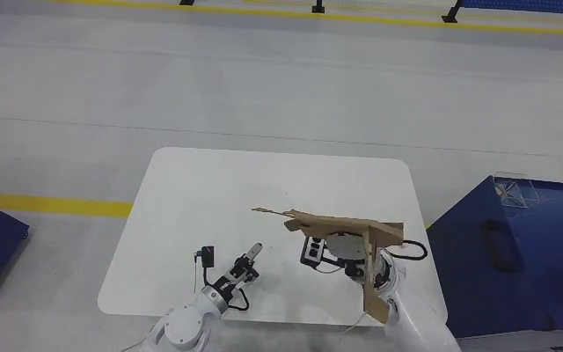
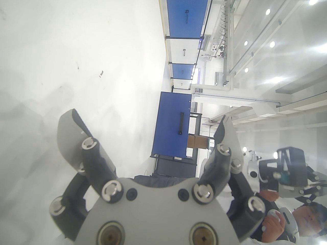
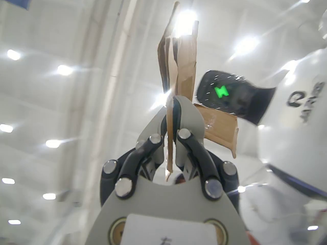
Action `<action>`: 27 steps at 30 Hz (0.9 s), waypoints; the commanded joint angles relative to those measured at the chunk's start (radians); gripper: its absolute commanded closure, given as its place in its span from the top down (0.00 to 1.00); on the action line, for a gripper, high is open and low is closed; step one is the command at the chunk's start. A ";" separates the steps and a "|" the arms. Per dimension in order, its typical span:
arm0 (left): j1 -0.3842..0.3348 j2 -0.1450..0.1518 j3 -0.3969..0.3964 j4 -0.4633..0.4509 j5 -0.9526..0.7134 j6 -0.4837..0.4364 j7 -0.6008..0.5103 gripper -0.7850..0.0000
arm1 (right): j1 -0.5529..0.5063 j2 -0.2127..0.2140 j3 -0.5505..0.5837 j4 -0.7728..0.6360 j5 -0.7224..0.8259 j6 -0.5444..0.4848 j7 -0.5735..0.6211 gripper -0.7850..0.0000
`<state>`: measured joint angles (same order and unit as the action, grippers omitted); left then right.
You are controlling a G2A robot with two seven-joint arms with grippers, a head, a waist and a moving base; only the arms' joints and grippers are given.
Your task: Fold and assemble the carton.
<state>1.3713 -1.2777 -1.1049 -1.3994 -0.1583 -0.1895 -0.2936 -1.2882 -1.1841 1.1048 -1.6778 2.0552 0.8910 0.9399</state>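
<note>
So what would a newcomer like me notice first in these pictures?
First, the flattened brown carton, held up in the air over the near right part of the white table, with its edge pinched in the right gripper. Next, the left gripper, open and empty, over the table's near side.

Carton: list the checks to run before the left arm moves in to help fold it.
1. Right gripper shut on the carton edge: ok.
2. Left gripper open and empty: ok.
3. Left gripper apart from the carton, over the table: ok.
4. Carton formed into a box: not ok, panels flat, flaps splayed.
5. Grip firm enough to resist folding force: cannot tell.
</note>
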 commanded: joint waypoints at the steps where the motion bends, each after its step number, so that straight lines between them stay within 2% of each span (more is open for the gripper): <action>1: 0.000 0.000 0.000 0.000 0.000 0.000 0.000 1.00 | 0.011 -0.002 -0.036 0.036 0.272 0.111 -0.121 0.00; 7: 0.000 0.000 0.000 0.000 0.000 0.000 0.000 1.00 | 0.067 -0.003 -0.101 0.118 0.554 0.121 -0.279 0.00; 10: 0.000 0.000 0.000 0.000 0.000 0.000 0.000 1.00 | 0.082 -0.003 -0.095 0.121 0.594 0.121 -0.321 0.00; 13: 0.000 0.000 0.000 0.000 0.000 0.000 0.000 1.00 | 0.083 -0.001 -0.041 0.109 0.519 0.108 -0.328 0.00; 15: 0.000 0.000 0.000 0.000 0.000 0.000 0.000 1.00 | 0.082 0.000 0.031 0.074 0.344 0.040 -0.287 0.00; 18: 0.000 0.000 0.000 0.000 0.000 0.000 0.000 1.00 | 0.050 0.000 0.120 0.013 -0.023 -0.148 -0.114 0.00; 22: 0.000 0.000 0.000 0.000 0.000 0.000 0.000 1.00 | 0.028 0.010 0.218 -0.010 -0.506 -0.513 0.128 0.00; 27: 0.000 0.000 0.000 0.000 0.000 0.000 0.000 1.00 | -0.019 0.018 0.334 -0.077 -0.896 -1.023 0.231 0.00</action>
<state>1.3713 -1.2777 -1.1049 -1.3994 -0.1583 -0.1895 -0.2936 -1.2959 -1.1670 1.4194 -1.7343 1.2633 0.0136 1.1607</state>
